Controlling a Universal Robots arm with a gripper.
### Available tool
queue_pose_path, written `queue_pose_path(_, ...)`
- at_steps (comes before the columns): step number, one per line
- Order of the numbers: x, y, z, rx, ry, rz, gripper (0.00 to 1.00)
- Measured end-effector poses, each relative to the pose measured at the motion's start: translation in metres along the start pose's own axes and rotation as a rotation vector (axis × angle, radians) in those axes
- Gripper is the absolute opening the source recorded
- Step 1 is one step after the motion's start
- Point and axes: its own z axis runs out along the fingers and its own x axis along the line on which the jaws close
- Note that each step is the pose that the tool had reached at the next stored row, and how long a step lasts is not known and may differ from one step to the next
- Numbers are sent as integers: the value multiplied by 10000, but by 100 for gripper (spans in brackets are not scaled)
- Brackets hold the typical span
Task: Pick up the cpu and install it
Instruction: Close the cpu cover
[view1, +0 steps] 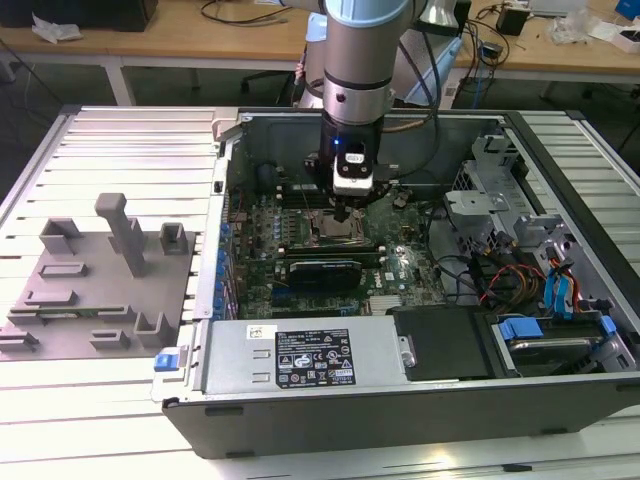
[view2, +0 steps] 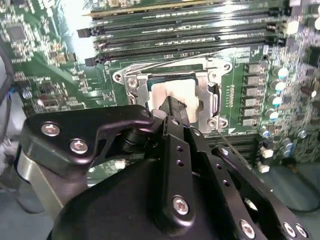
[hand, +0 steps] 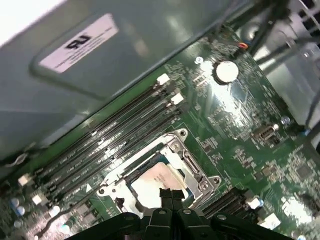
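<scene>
Pale silver square cpu (hand: 155, 182) is seen seated in metal-framed socket (hand: 192, 165), mid-frame: placement judged done. Gripper (hand: 172, 192) fingers (hand: 166, 197) pressed together above.

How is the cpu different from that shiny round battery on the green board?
The cpu is square; the battery is round. The cpu looks bigger than the battery. The cpu lies inside a metal socket frame at the tip of the gripper; the battery sits out on the open board, away from it. Both are flat and silvery.
</scene>
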Motion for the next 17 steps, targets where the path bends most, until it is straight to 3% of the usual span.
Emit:
queue_pose_path(2, 0, 0, 1, -27, -12, -1003, 11)
queue_pose_path(6, 0, 0, 5, -65, -31, -2457, 11)
queue_pose_path(12, 0, 0, 9, -102, -50, -3874, 11)
queue_pose_path(14, 0, 0, 14, -124, -60, -4702, 11)
queue_pose_path(15, 0, 0, 18, -125, -67, -5407, 11)
queue_pose_path(17, 1, 0, 24, -54, -12, -5504, 11)
